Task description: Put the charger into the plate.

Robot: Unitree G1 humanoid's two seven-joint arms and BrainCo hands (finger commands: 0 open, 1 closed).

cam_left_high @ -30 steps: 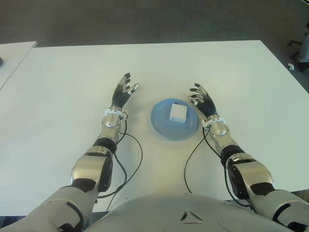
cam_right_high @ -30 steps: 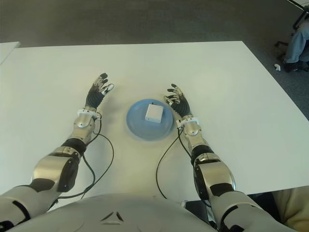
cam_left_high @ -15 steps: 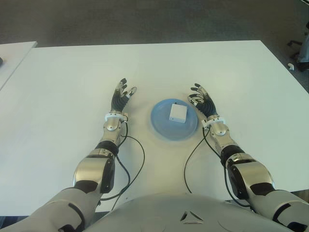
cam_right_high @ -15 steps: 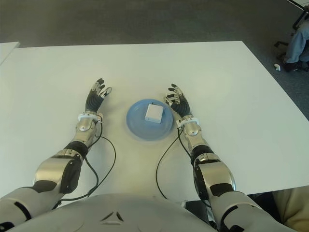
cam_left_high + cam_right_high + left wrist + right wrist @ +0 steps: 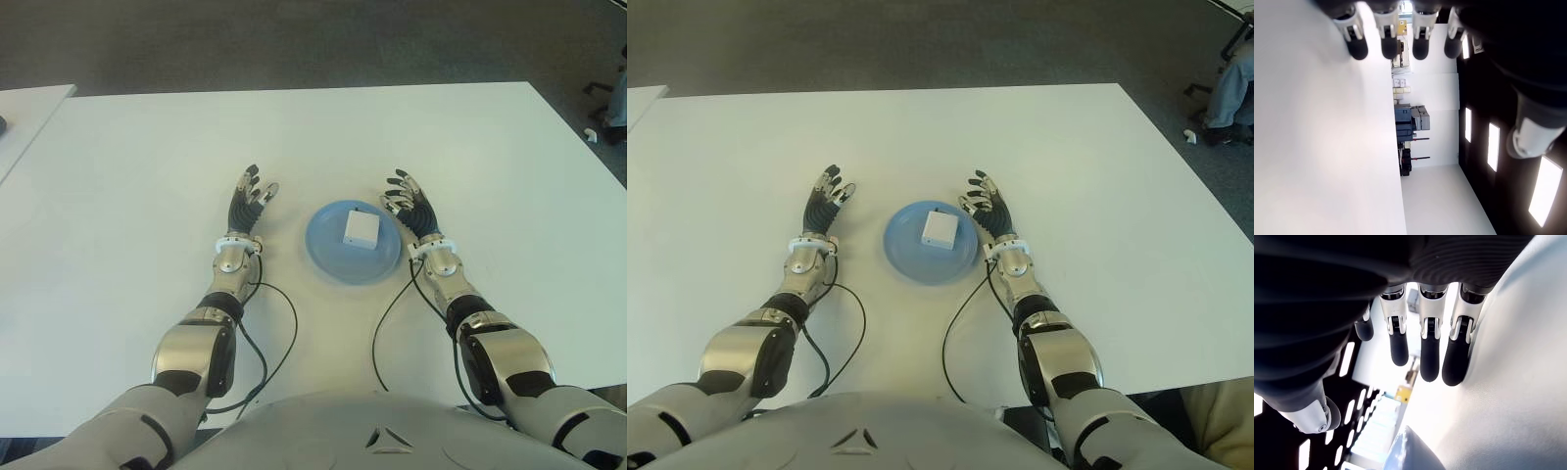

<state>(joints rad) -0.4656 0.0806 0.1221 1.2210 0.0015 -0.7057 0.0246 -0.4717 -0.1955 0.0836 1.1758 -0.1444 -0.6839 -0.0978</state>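
Charger already lying inside the blue plate, mid-worktop, nearer the front edge. Left hand and right hand flanking the plate, fingers spread, holding nothing. Best finished by drawing both hands straight back toward the front edge, clear of the plate rim.

charger: white | plate: light blue | table: plain white | hands: black fingers (silver-white joints), left, right | cables: black | floor: dark grey
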